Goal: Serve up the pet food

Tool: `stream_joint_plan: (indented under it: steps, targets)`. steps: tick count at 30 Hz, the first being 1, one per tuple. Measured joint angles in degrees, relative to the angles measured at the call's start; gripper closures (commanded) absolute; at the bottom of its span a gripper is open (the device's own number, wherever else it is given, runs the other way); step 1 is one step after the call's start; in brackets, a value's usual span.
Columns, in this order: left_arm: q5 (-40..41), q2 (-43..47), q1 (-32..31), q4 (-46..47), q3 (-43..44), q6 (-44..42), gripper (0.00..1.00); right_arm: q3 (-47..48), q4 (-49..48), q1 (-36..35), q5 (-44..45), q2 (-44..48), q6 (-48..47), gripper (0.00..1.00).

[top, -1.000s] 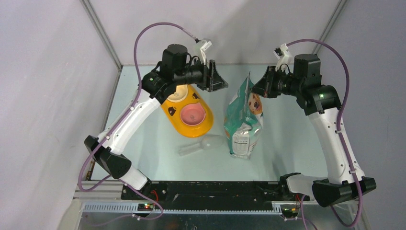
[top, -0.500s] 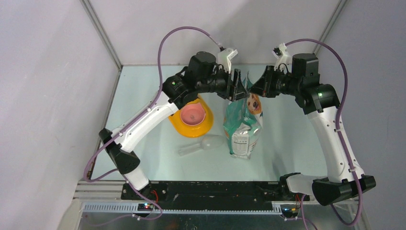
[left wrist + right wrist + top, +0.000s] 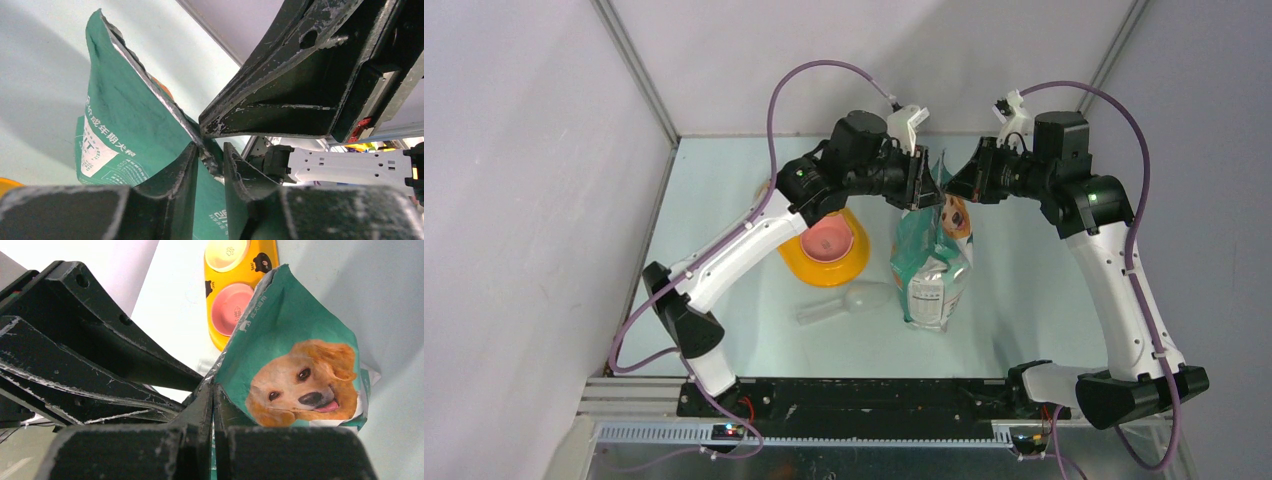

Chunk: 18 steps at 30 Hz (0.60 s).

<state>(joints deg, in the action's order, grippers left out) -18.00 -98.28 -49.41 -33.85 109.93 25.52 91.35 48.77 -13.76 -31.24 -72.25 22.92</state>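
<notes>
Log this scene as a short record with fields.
pouch: upright, mid-table
right fingers: shut on the pouch's top edge
left fingers: either side of the same edge, small gap; grip unclear
pet food: none visible
feeder: yellow, left of pouch, both bowls empty
scoop: clear, lying nearer the arm bases than the feeder

The pouch [image 3: 932, 262] stands right of the feeder [image 3: 829, 255], with the scoop [image 3: 844, 303] before the feeder (near the pouch).
</notes>
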Motion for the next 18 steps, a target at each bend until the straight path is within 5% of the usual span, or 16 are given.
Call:
stream_joint_plan:
  steps: [5, 17, 18]
  targets:
    - [-0.81, -0.50, -0.09, 0.79, 0.13, -0.11, 0.98, 0.00, 0.15, -0.15, 0.55, -0.02, -0.26, 1.00]
    - [-2.21, -0.28, 0.24, -0.04, 0.00, -1.99, 1.00, 0.22, 1.31, 0.63, 4.28, -0.11, -3.98, 1.00]
    - [-2.38, -0.15, 0.33, 0.00, -0.11, -2.03, 1.00, 0.22, 1.25, 0.76, 4.00, -0.13, -4.02, 0.84]
